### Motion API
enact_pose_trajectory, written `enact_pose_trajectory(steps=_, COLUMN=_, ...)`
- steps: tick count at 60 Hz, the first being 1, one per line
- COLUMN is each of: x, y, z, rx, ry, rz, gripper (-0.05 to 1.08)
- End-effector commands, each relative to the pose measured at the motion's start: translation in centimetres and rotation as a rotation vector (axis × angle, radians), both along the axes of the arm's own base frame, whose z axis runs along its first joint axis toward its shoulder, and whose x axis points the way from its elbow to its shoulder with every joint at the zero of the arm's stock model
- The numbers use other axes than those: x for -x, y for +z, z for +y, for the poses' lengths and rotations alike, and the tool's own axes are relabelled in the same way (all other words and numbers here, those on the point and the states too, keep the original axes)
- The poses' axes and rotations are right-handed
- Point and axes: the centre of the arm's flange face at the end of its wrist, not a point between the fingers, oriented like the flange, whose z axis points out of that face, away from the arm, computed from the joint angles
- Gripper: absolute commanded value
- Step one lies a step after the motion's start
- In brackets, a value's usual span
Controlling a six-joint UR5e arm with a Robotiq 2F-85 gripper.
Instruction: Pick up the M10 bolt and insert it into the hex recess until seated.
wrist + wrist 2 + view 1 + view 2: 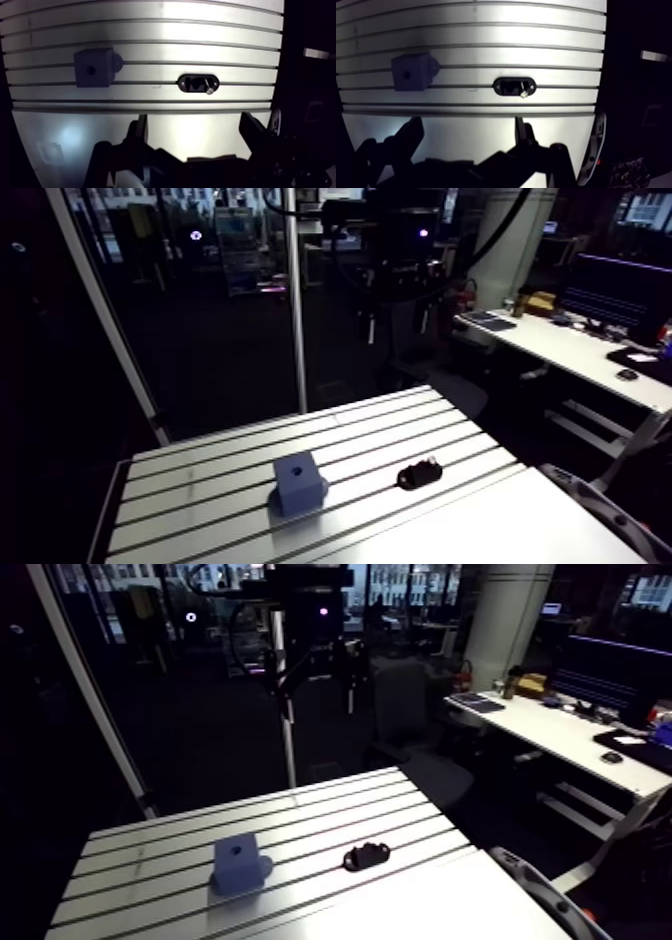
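Note:
A blue block (92, 67) with a small dark recess in its top stands on the slotted table (150, 30). To its side lies a black oval holder (198, 83), with a small silvery bolt (210, 91) resting in it at one end. My gripper (195, 131) hangs well above the table, short of both objects, closer to the holder than to the block. It is open, its dark fingers (140, 131) spread wide with nothing between them. In the arm view the block (300, 482) and the holder (419, 474) sit mid-table.
A smooth plate (520, 528) adjoins the slotted surface on the near side. A slim upright post (296, 298) stands behind the table's far edge. Beyond the holder, the table ends at a dark drop (300, 75).

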Motion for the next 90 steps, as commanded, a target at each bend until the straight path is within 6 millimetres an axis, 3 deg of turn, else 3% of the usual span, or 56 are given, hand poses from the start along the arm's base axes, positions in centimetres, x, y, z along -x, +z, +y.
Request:
enact_pose_trajectory(steps=1, x=-0.6, y=-7.3, z=6.7, rx=0.021, ry=-0.006, rz=-0.042, gripper=0.01)
enact_pose_trajectory(steps=20, x=0.4, y=-10.7, z=7.9, rx=0.049, ry=-0.015, rz=-0.099, gripper=0.01)
enact_pose_trajectory(steps=35, x=0.4, y=-11.2, z=8.3, rx=0.05, ry=-0.022, rz=-0.098, gripper=0.01)
enact_pose_trajectory(steps=46, x=0.7, y=-12.3, z=8.5, rx=0.051, ry=-0.023, rz=-0.102, gripper=0.01)
enact_pose_trajectory(steps=55, x=0.3, y=-14.4, z=8.4, rx=0.058, ry=-0.028, rz=-0.141, gripper=0.01)
enact_pose_trajectory(steps=90, x=-0.6, y=-17.0, z=8.2, rx=0.054, ry=-0.03, rz=-0.163, gripper=0.01)
